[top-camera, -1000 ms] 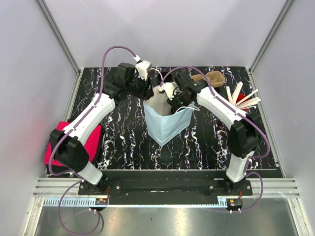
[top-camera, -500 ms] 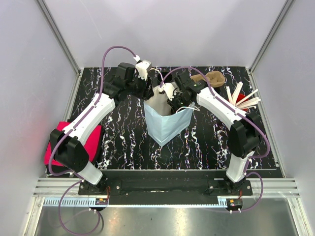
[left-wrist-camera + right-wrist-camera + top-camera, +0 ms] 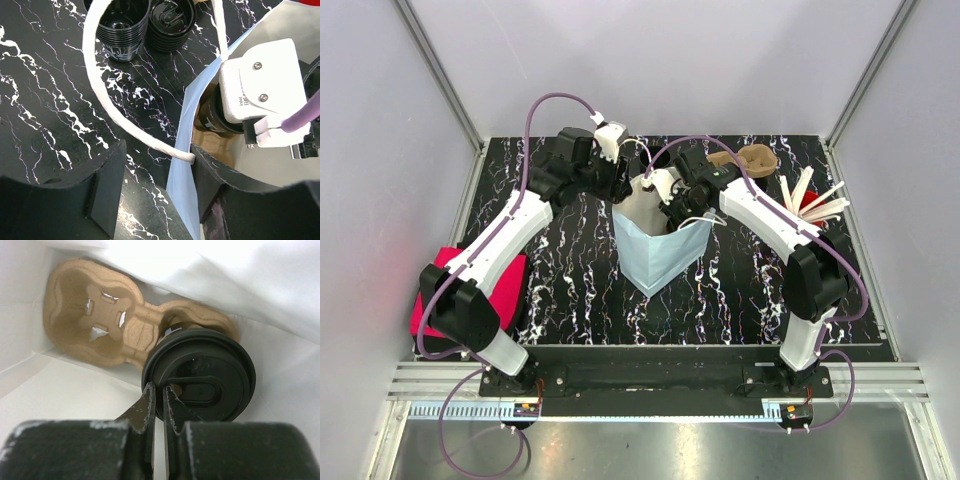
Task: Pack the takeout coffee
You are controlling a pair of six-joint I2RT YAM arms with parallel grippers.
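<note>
the bag (image 3: 655,255) stands open mid-counter (image 3: 560,290), between the two arms. the left end effector (image 3: 157,170) is released: its fingers (image 3: 105,185) are wide apart, with the bag's blue edge and the foot of its white handle (image 3: 100,100) in the gap, right against the right-hand finger. the right end effector (image 3: 159,390) reaches down into the bag, clenched to a thin slit on the near rim of the cup (image 3: 205,375). the black-lidded cup sits in one pocket of the carrier (image 3: 95,315) on the bag's floor; the other pocket is bare. two black stacks (image 3: 122,25) stand on the counter beyond the bag.
</note>
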